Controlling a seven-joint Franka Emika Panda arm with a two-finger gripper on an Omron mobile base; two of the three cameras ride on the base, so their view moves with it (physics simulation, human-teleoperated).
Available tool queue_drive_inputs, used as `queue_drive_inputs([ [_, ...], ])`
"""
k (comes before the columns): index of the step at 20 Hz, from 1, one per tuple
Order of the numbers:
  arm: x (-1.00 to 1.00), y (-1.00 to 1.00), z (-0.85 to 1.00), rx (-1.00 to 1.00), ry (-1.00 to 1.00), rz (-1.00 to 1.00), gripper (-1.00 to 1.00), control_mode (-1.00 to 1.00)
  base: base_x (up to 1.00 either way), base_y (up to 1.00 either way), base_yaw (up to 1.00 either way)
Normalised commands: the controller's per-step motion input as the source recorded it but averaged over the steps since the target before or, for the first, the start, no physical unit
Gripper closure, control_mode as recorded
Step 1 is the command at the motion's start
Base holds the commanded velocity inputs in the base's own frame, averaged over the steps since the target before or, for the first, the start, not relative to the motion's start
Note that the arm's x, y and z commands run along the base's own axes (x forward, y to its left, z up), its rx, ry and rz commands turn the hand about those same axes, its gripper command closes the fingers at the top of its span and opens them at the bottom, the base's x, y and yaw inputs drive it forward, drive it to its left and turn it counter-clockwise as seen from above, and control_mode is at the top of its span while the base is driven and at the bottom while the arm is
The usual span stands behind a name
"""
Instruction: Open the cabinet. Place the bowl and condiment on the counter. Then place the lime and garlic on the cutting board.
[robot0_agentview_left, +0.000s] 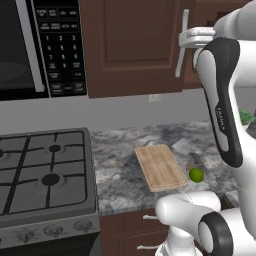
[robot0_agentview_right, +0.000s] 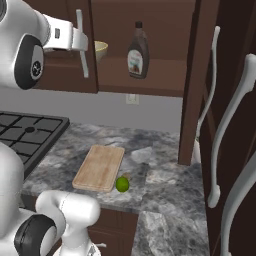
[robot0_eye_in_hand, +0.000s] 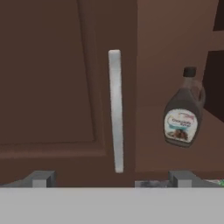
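Observation:
My gripper (robot0_agentview_right: 79, 39) is open, with the white bar handle (robot0_eye_in_hand: 115, 109) of the shut left cabinet door (robot0_agentview_left: 125, 45) straight ahead between its fingertips (robot0_eye_in_hand: 41, 178). It does not grip the handle. The right cabinet door (robot0_agentview_right: 192, 75) stands open. On the shelf behind it sit a yellow bowl (robot0_agentview_right: 101, 50) and a brown condiment bottle (robot0_agentview_right: 138, 50), which the hand view has at its right (robot0_eye_in_hand: 183, 113). Below, the wooden cutting board (robot0_agentview_right: 100, 167) lies bare on the counter, with the green lime (robot0_agentview_right: 122, 184) at its right corner. A small tan lump (robot0_agentview_right: 127, 176) touches the lime; I cannot tell whether it is the garlic.
A gas stove (robot0_agentview_left: 45, 170) fills the counter's left, under a black microwave (robot0_agentview_left: 40, 45). Tall dark doors with long white handles (robot0_agentview_right: 215, 115) stand at the right. The grey stone counter (robot0_agentview_right: 160, 170) has room right of the board.

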Motion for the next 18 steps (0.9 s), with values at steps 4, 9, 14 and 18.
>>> queue_drive_inputs([
  [4,0.30,0.01,-0.04,-0.02,-0.02,0.04,-1.00,-1.00,0.00,0.00,0.00],
  [9,0.32,0.00,0.00,0.00,0.00,0.03,-1.00,-1.00,0.00,0.00,0.00],
  [14,0.30,0.00,0.00,0.00,0.00,0.02,-1.00,-1.00,0.00,0.00,0.00],
  [18,0.28,0.00,0.00,-0.01,0.01,0.00,-1.00,-1.00,0.00,0.00,0.00],
])
